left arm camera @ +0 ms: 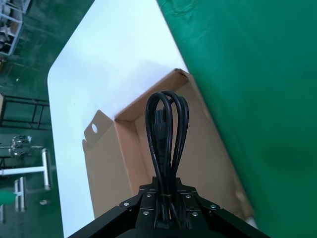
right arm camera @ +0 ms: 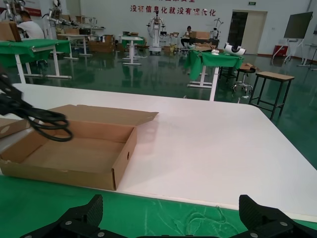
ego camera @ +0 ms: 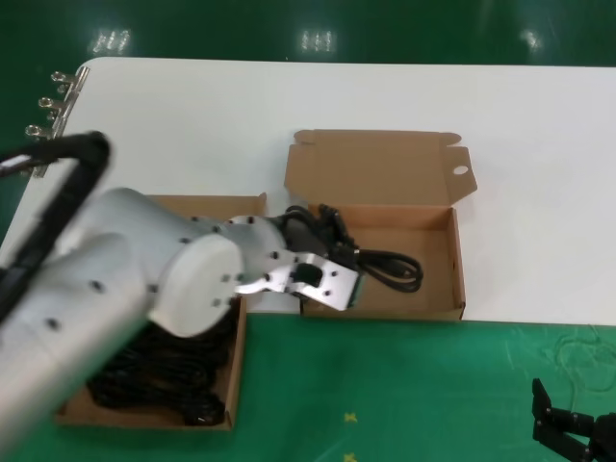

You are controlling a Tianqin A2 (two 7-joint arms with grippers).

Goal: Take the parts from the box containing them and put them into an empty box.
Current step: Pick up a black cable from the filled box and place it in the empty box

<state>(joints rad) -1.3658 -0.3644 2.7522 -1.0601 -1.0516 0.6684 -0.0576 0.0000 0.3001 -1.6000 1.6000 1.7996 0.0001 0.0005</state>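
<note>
1. Left claw [left arm camera: 166, 210] is clamped on a looped black power cable [left arm camera: 167, 134], holding it over the round-hole box [ego camera: 385, 265] on the white worktop [ego camera: 289, 106].
2. The slit-flap box [ego camera: 231, 385] next to it has more cables [ego camera: 154, 371] piled in.
3. Right claw [ego camera: 568, 433] sits idle by the near green edge, fingers spread.
4. There's red Chinese lettering [right arm camera: 171, 10] on the far wall; I can't make it out.

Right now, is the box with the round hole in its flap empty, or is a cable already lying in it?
Empty so far. The box shows a bare floor in the right wrist view; the cable hangs above it, held by the left gripper.
</note>
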